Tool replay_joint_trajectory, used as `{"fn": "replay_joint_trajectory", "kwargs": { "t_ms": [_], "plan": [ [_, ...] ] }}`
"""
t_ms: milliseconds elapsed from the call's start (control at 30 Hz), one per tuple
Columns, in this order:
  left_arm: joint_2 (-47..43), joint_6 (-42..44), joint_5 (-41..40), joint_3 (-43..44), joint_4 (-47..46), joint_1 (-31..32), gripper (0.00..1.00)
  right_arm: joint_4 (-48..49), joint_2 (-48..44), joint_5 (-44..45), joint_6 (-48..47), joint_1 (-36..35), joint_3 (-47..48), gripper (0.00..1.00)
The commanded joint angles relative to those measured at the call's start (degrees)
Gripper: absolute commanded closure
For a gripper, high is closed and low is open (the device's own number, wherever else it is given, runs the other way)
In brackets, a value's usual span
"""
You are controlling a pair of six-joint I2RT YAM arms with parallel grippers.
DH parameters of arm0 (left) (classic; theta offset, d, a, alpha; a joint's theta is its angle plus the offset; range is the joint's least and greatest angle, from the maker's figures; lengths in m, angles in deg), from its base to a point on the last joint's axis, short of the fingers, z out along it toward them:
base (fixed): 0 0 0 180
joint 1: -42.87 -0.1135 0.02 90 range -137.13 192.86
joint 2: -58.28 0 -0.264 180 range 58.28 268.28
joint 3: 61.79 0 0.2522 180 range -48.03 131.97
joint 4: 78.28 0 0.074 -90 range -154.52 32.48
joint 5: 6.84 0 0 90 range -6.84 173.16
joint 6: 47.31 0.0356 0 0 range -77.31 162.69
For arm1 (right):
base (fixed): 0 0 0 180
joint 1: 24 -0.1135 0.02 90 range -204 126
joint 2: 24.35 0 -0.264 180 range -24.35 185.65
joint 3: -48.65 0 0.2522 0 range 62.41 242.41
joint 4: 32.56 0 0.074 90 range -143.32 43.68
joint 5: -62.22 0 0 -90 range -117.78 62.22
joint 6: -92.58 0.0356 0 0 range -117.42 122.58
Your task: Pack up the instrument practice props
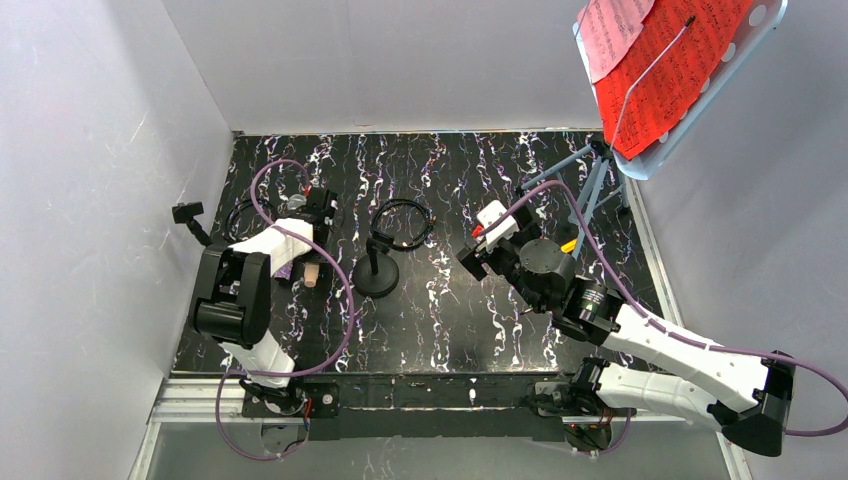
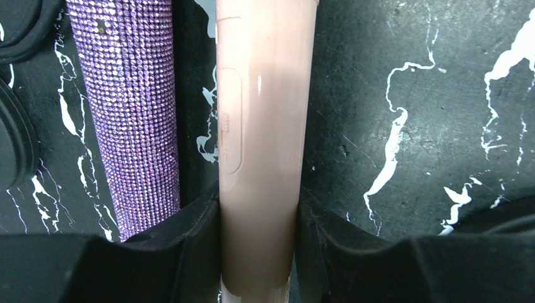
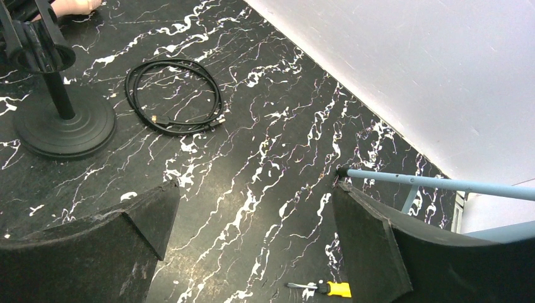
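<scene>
My left gripper [image 2: 258,252] is shut on the cream microphone [image 2: 262,126] near its lower end, low at the tabletop. The purple glitter microphone [image 2: 126,113] lies just left of it, side by side. In the top view the cream end [image 1: 311,276] and a bit of purple [image 1: 286,268] show under the left gripper [image 1: 303,252]. A black round-based mic post [image 1: 377,272] stands mid-table, also in the right wrist view [image 3: 60,120]. The red pages [image 1: 680,70] and the pink page [image 1: 610,30] rest on a raised music stand. My right gripper [image 3: 252,246] is open and empty above the table [image 1: 490,240].
A coiled black cable [image 1: 402,222] lies behind the post, also in the right wrist view [image 3: 173,95]. The blue stand legs [image 1: 595,180] are at back right. A yellow-handled screwdriver [image 3: 332,289] lies by my right gripper. A black clip piece [image 1: 190,215] sits by the left wall.
</scene>
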Motion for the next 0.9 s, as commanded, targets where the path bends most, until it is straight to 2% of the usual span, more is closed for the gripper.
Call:
{"fn": "replay_joint_trajectory", "kwargs": {
  "t_ms": [0, 267, 567, 867],
  "plan": [
    [-0.07, 0.24, -3.46, -0.37, -0.19, -0.66, 0.64, 0.44, -0.43, 0.29, -0.99, 0.12, 3.05, 0.02],
    [-1.84, 0.62, -4.16, -0.47, 0.28, -0.83, 0.52, -0.38, -0.07, -0.39, -0.09, 0.12, 3.75, 0.01],
    [-4.05, -0.64, -8.51, 0.18, 1.34, -0.90, 0.51, -0.63, 0.07, -1.54, 0.56, 0.09, 4.39, 0.01],
    [-1.32, -1.84, -10.55, 2.24, 1.07, -2.47, 0.52, -1.35, -0.93, -1.84, 1.65, 0.16, 4.43, 0.01]
  ]
}}
